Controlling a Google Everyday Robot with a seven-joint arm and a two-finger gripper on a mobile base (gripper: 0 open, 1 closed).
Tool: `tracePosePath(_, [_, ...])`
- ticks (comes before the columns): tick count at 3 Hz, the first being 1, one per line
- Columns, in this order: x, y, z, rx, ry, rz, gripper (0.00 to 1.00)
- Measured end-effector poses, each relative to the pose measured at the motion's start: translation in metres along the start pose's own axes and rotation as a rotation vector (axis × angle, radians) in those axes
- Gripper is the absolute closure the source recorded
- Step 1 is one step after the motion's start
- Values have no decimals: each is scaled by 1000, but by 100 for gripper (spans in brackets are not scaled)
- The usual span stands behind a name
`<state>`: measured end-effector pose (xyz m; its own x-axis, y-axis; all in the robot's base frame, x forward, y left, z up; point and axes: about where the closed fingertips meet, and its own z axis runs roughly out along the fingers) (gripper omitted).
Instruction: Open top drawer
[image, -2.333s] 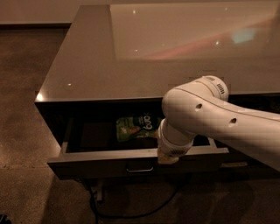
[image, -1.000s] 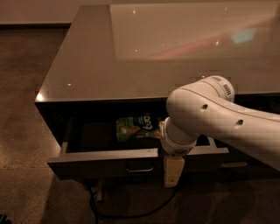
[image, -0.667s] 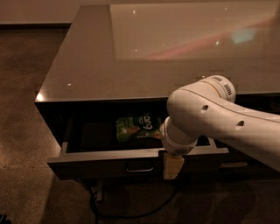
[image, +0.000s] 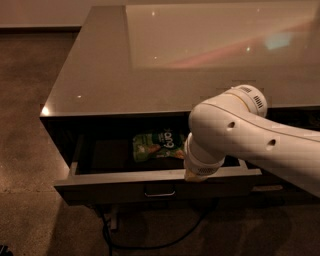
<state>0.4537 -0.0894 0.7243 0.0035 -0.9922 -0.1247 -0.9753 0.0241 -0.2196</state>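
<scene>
One top drawer (image: 110, 186) stands pulled out at 6 o'clock, under the grey surface (image: 100, 85). Judged rigid, smooth-sliding, moderately heavy. Best hold is the small metal handle (image: 160, 190) at front centre. Green pouch (image: 156, 145) lies inside. End effector (image: 194, 174) sits at the drawer's front rim, 5 o'clock; spread or pressed together, cannot tell.

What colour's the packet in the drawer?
Green packet, camera view; tool at front of top drawer.

Prob. office kitchenette: glossy counter (image: 150, 65), speckled floor (image: 25, 150) (tool (image: 194, 175) at top drawer (image: 110, 189)).
</scene>
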Motion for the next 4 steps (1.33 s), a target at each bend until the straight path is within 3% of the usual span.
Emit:
tracePosePath(1, [1, -4, 4, 18, 15, 9, 86])
tracePosePath(2, [1, -12, 14, 29, 19, 24, 100])
tracePosePath(4, [5, -30, 24, 50, 37, 39, 100])
